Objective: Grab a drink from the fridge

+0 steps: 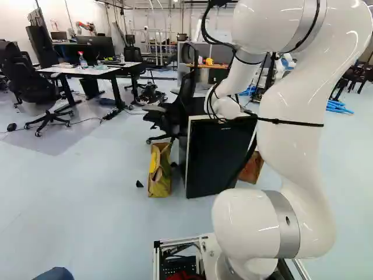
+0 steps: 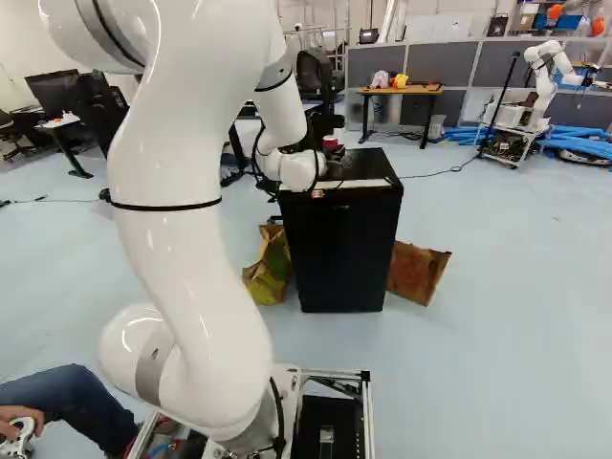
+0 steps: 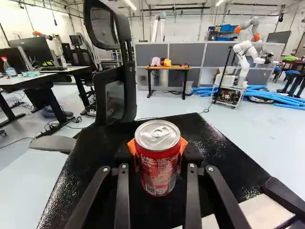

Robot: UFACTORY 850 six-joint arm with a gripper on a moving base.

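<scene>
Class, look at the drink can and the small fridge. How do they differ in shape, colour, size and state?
The can is round, while the fridge is boxy.
The can is red with a silvery top; the fridge is mainly black.
The can is far smaller than the fridge.
The can is held in the gripper; the fridge stands on the floor.
Both are upright.
</scene>
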